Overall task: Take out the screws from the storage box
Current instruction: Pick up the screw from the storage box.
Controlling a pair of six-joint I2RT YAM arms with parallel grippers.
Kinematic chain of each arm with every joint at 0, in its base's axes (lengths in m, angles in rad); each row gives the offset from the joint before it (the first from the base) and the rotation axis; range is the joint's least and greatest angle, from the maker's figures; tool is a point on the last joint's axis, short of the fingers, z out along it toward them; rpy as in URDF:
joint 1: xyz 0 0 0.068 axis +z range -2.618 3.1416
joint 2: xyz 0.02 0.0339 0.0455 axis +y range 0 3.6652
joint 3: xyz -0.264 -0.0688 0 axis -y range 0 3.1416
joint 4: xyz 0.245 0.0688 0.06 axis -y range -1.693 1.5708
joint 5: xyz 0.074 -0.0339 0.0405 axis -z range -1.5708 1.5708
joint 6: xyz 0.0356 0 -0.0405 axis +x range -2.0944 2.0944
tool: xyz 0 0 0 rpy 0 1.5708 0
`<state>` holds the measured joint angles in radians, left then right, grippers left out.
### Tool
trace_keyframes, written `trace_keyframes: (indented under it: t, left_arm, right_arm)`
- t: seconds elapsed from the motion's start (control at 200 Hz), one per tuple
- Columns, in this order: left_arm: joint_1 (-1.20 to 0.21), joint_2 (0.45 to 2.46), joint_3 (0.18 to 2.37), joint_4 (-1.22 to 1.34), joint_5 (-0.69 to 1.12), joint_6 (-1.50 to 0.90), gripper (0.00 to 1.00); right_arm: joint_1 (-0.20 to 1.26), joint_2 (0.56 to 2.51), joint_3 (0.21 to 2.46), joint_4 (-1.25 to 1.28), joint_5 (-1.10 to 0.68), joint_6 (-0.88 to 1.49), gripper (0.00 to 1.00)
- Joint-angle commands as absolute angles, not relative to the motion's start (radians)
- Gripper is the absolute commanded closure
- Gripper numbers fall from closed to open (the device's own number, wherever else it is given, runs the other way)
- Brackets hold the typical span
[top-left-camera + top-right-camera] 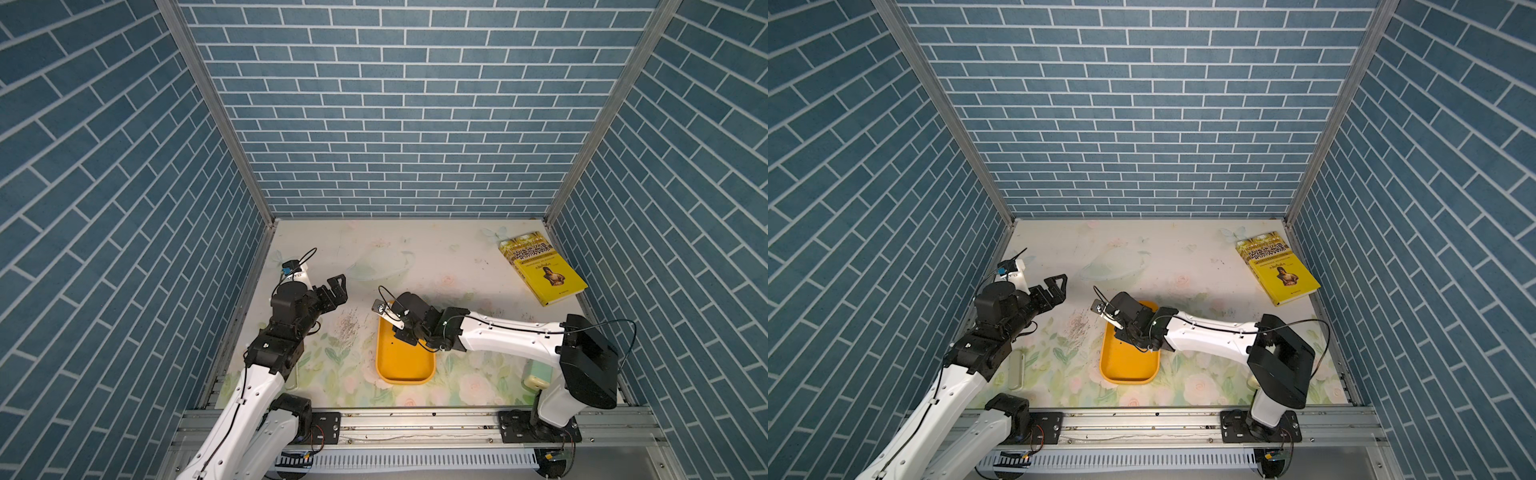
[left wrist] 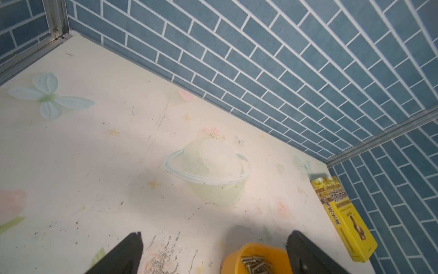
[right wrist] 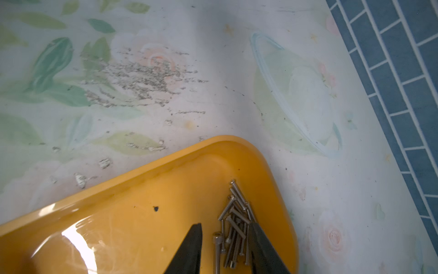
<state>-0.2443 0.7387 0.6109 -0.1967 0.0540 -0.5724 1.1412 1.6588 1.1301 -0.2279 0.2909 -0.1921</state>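
The storage box (image 1: 401, 361) (image 1: 1125, 365) is a shallow yellow-orange tray in the middle of the table. In the right wrist view a pile of several silver screws (image 3: 233, 227) lies in a rounded corner of the box (image 3: 142, 194). My right gripper (image 3: 226, 225) (image 1: 409, 332) is still above that corner. It is partly open and closing, and its fingers do not touch the screws yet. My left gripper (image 1: 338, 286) (image 2: 216, 234) hangs wide open and empty to the left of the box. The left wrist view shows the box's end (image 2: 256, 251) with the screws (image 2: 254, 262).
A yellow book (image 1: 542, 268) lies at the back right by the wall. A pale green gadget (image 1: 536, 374) sits behind the right arm's base. Dark scratch marks (image 1: 347, 326) speckle the mat left of the box. Blue brick walls enclose three sides.
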Motion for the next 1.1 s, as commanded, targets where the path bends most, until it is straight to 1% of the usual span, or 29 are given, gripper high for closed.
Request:
trace_keyframes:
  t: [0.0, 0.08, 0.24, 0.425, 0.6, 0.695, 0.965, 1.095]
  left_arm:
    - [-0.264, 0.733, 0.555, -0.108, 0.076, -0.486, 0.0]
    - [-0.28, 0.733, 0.529, -0.047, 0.051, -0.439, 0.0]
    - [-0.289, 0.704, 0.517, -0.001, -0.047, -0.403, 0.0]
    - [-0.29, 0.714, 0.514, 0.032, -0.029, -0.394, 0.0]
    - [-0.291, 0.753, 0.518, 0.023, -0.028, -0.395, 0.0]
    - [-0.291, 0.741, 0.514, 0.034, -0.02, -0.394, 0.0]
    - [-0.291, 0.698, 0.515, 0.025, -0.021, -0.395, 0.0]
    - [-0.291, 0.697, 0.514, 0.023, -0.02, -0.396, 0.0]
  right_arm:
    - [1.109, 1.674, 1.126, -0.255, 0.301, -0.095, 0.63]
    - [1.079, 1.698, 1.117, -0.249, 0.24, -0.085, 0.63]
    - [1.049, 1.799, 1.189, -0.301, 0.196, -0.072, 0.65]
    - [1.023, 1.872, 1.235, -0.322, 0.156, -0.059, 0.67]
    - [0.995, 1.895, 1.237, -0.301, 0.084, -0.046, 0.77]
    - [0.993, 1.909, 1.244, -0.292, 0.062, -0.042, 0.77]
    - [0.98, 1.939, 1.242, -0.301, 0.076, -0.014, 0.78]
    - [0.973, 1.942, 1.234, -0.294, 0.064, 0.0, 0.75]
